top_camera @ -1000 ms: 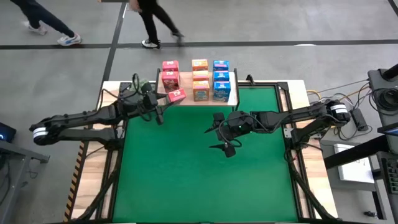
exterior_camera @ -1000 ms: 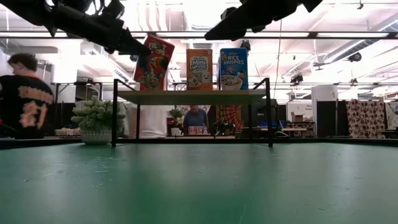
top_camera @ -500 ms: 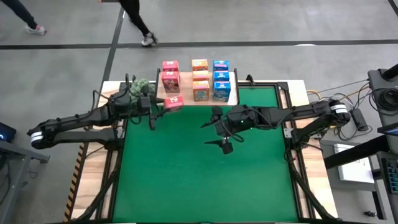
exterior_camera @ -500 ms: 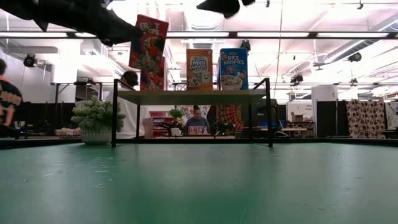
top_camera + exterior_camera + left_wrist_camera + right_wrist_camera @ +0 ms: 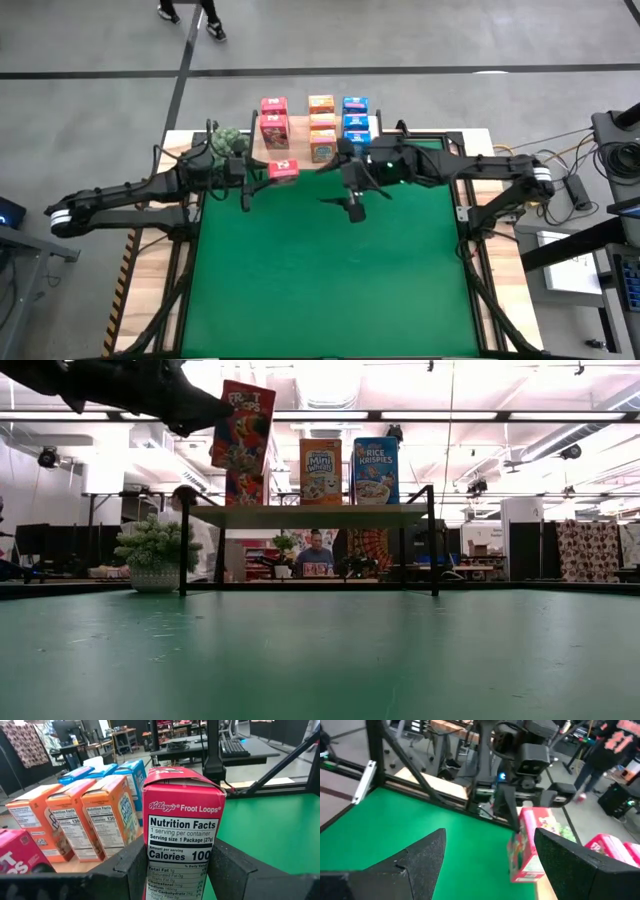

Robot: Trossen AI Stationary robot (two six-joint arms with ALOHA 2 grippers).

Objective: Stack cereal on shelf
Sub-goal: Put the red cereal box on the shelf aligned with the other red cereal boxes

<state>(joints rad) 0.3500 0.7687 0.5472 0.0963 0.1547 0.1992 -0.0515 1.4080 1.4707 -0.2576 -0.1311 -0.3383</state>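
Note:
The light wooden shelf (image 5: 376, 150) stands at the table's far edge and carries rows of pink-red (image 5: 273, 118), orange (image 5: 321, 125) and blue cereal boxes (image 5: 355, 112). My left gripper (image 5: 266, 171) is shut on one more pink-red box (image 5: 284, 170), held just in front of the shelf's left part and above the board (image 5: 310, 515). That box also shows in the low view (image 5: 243, 428). My right gripper (image 5: 346, 186) hovers open over the mat near the shelf's front edge, to the right of the held box (image 5: 526, 851). My left gripper pinches the pink-red box between its two fingers (image 5: 129, 866), one on each broad face, with the narrow nutrition-label side (image 5: 182, 832) facing the wrist. The fingers come level from the table's left. The box stands nearly upright, lifted clear in the air.
A green potted plant (image 5: 226, 140) sits beside the shelf's left end, close to my left arm. The green mat (image 5: 320, 280) lies open toward the near edge. Black frame rails (image 5: 458, 160) run along the table's sides. A person walks on the floor beyond the table (image 5: 190, 12).
My left gripper has risen and drawn slightly toward the near edge with the pink-red box, which has turned from tilted to nearly upright. My right gripper, still open, has moved up and toward the far edge, closer to the shelf, leaving the low view.

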